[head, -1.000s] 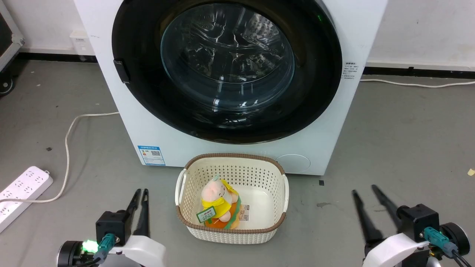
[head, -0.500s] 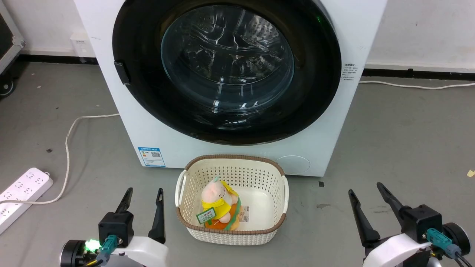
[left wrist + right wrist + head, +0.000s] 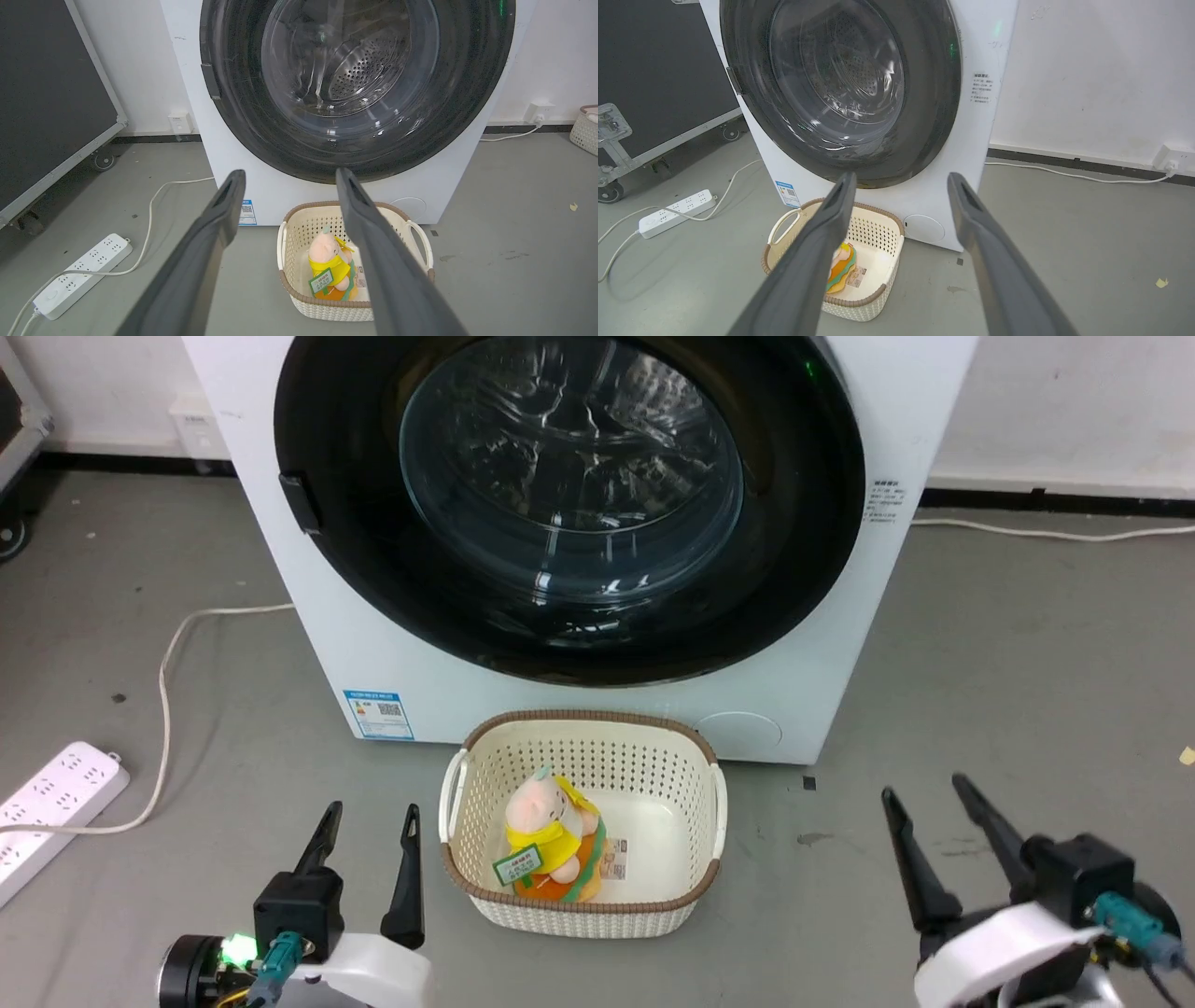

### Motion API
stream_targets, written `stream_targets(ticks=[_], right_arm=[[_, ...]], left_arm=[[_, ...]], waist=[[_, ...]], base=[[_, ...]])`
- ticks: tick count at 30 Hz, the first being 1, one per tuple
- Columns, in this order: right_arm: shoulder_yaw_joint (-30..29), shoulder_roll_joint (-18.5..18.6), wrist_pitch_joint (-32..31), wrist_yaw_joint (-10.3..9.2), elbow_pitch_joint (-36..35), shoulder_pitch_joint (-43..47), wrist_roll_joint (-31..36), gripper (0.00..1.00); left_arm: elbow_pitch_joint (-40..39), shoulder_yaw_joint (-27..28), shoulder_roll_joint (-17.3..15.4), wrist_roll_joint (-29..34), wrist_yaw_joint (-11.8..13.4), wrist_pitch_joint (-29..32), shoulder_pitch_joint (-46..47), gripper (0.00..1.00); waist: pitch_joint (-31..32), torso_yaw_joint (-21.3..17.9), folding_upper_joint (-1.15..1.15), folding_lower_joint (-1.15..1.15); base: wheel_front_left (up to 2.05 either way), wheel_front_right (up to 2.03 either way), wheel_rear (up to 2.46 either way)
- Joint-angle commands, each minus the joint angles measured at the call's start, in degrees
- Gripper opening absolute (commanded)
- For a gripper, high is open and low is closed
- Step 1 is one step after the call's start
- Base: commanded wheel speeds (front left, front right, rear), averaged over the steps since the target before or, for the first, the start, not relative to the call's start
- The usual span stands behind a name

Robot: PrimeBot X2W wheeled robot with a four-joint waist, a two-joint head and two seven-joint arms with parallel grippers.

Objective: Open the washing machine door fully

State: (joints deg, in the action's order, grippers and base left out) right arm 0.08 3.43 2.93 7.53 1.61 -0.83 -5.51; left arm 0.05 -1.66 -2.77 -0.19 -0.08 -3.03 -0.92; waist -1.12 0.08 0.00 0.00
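The washing machine door (image 3: 569, 504) sat shut, the left gripper (image 3: 372, 809) and right gripper (image 3: 923, 787) both spread and empty, well apart from it; hooking its side handle (image 3: 300, 504) squarely seemed wisest

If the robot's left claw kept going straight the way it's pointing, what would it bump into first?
Likely the washing machine door, near its lower black rim: the left gripper, jaws open, frames that spot in its wrist view. Depth is uncertain.
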Motion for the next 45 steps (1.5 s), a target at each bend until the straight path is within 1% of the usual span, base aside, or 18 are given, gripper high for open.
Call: stream_targets(ticks=[1, 7, 11, 21, 24, 34, 35, 36, 37, 40, 45], right_arm=[[-0.05, 0.47, 0.44, -0.01, 0.29, -1.67, -1.21, 1.0], [-0.4, 1.3, 0.0, -0.01, 0.86, -4.87, -5.83, 1.0], [-1.53, 1.31, -0.94, -0.01, 1.08, -7.59, -11.0, 1.0], [-3.31, 2.24, -2.76, -0.02, 2.07, -15.51, -20.66, 1.0], [-4.12, 2.8, -3.3, -0.02, 3.06, -18.92, -23.82, 1.0], [-5.75, 4.3, -4.93, -0.02, 7.2, -27.6, -30.52, 1.0], [-6.09, 4.36, -5.26, -0.02, 7.97, -28.55, -31.4, 0.96], [-6.44, 4.41, -5.75, -0.02, 8.83, -29.55, -32.4, 0.36], [-6.66, 4.52, -6.38, -0.02, 9.58, -30.58, -33.36, 0.0], [-7.61, 4.87, -8.46, -0.02, 12.39, -33.66, -36.39, 0.0], [-9.82, 5.68, -11.5, -0.03, 19.05, -39.82, -40.92, 0.0]], left_arm=[[-0.47, -0.31, -0.02, -0.27, 0.33, -0.58, 0.51, 1.0], [-1.0, -0.65, -0.03, -0.21, 0.32, -1.3, 1.47, 1.0], [-1.44, -0.99, -0.03, -0.23, 0.34, -1.78, 2.42, 1.0], [-2.64, -1.43, -0.04, -1.27, 0.58, -2.98, 4.39, 1.0], [-3.31, -1.68, -0.04, -1.39, 0.55, -3.45, 5.28, 1.0], [-4.63, -2.38, -0.05, -1.47, 0.64, -4.65, 6.9, 1.0], [-4.72, -2.41, -0.05, -1.46, 0.62, -4.77, 7.04, 1.0], [-4.81, -2.4, -0.05, -1.47, 0.59, -4.89, 7.18, 1.0], [-4.91, -2.4, -0.05, -1.47, 0.58, -5.01, 7.33, 1.0], [-5.21, -2.46, -0.06, -1.47, 0.56, -5.37, 7.7, 1.0], [-5.59, -2.83, -0.06, -1.5, 0.59, -5.97, 8.18, 1.0]], waist=[[-0.48, 0.03, 0.0, 0.0], [-2.26, 0.19, 0.0, 0.0], [-3.71, 0.45, 0.0, 0.0], [-7.21, 0.92, 0.0, 0.0], [-8.61, 1.33, 0.0, 0.0], [-11.89, 2.28, 0.0, 0.0], [-12.18, 2.37, 0.0, 0.0], [-12.47, 2.46, 0.0, 0.0], [-12.76, 2.53, 0.0, 0.0], [-13.57, 2.75, 0.0, 0.0], [-14.96, 3.21, 0.0, 0.0]], base=[[0.0, 0.0, 0.0], [0.0, 0.0, 0.0], [0.0, 0.0, 0.0], [0.0, 0.0, 0.0], [0.0, 0.0, 0.0], [0.0, 0.0, 0.0], [0.0, 0.0, 0.0], [0.0, 0.0, 0.0], [0.0, 0.0, 0.0], [0.0, 0.0, 0.0], [0.0, 0.0, 0.0]])
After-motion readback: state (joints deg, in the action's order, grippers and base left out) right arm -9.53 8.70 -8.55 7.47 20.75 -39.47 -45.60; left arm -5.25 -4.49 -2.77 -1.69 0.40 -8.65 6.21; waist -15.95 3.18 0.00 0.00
